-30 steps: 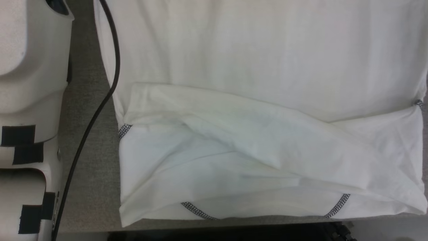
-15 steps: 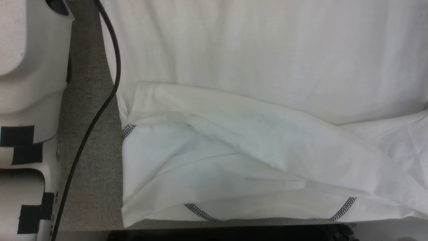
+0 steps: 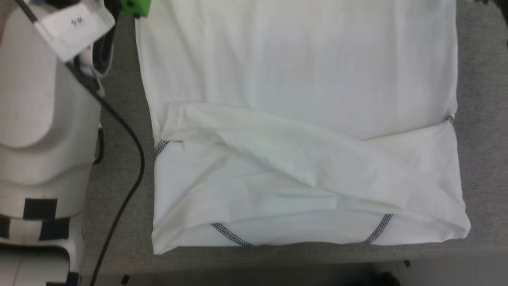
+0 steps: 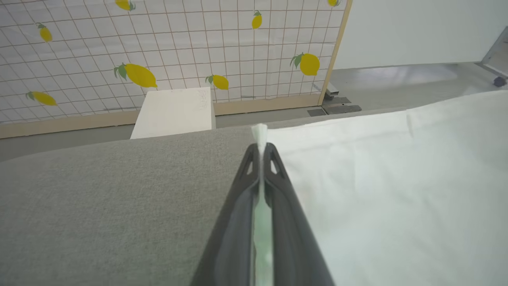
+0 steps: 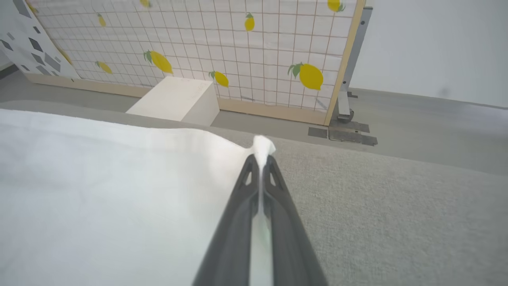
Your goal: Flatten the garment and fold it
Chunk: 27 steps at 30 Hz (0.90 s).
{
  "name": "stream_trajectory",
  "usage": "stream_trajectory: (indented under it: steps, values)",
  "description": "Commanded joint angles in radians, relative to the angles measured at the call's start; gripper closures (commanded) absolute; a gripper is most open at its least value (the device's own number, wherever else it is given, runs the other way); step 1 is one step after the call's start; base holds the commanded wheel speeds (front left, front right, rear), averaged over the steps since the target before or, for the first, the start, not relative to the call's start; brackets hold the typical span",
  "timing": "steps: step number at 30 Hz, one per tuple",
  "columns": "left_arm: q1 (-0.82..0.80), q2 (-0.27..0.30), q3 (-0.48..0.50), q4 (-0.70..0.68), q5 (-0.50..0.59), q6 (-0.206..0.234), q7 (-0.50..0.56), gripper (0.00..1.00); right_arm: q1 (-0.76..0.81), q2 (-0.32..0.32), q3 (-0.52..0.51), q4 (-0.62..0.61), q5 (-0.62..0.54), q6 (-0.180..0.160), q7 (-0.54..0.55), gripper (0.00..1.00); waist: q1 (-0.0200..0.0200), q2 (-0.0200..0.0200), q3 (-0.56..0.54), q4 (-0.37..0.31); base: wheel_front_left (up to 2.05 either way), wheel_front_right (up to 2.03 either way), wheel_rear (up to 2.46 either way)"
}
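Both far corners of the garment [image 3: 301,71] were pinched between fully closed fingers, the left gripper [image 4: 260,147] on one and the right gripper [image 5: 260,158] on the other, while its folded-over hem lay along the near edge of the grey surface [image 3: 484,167], bare strips flanking each side.

A white shirt [image 3: 301,79] lies on a grey table [image 3: 484,167], its near part folded over and wrinkled; a black cable [image 3: 127,190] runs along its left.
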Motion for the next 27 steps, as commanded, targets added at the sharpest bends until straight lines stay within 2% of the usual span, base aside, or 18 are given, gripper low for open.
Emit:
stream_trajectory:
  steps: [1, 7, 12, 20, 27]
  values:
    - [0.058, 0.004, 0.007, -0.016, -0.019, -0.008, -0.024, 1.00, 0.062, -0.021, 0.014, -0.032, 0.018, -0.002, -0.031, 1.00, 0.0000, 0.0000, -0.130, -0.014, 0.00, 0.00, 0.00]
    - [0.288, 0.018, 0.021, -0.101, -0.079, -0.023, -0.085, 1.00, 0.297, -0.073, 0.038, -0.149, 0.059, -0.002, -0.082, 1.00, 0.0000, 0.0000, -0.252, -0.007, 0.00, 0.00, 0.00]
    - [0.491, 0.022, 0.028, -0.173, -0.129, -0.031, -0.125, 1.00, 0.479, -0.102, 0.006, -0.220, 0.069, -0.002, -0.075, 1.00, 0.0000, 0.0000, -0.326, 0.009, 0.00, 0.00, 0.00]
    - [0.792, 0.031, 0.022, -0.255, -0.186, -0.034, -0.161, 1.00, 0.738, -0.108, -0.048, -0.332, 0.057, -0.002, -0.009, 1.00, 0.0000, 0.0000, -0.406, 0.027, 0.00, 0.00, 0.00]
    - [0.952, 0.023, -0.017, -0.263, -0.220, -0.048, -0.161, 1.00, 0.923, -0.084, -0.099, -0.415, 0.037, -0.002, 0.043, 1.00, 0.0000, 0.0000, -0.434, 0.043, 0.00, 0.00, 0.00]
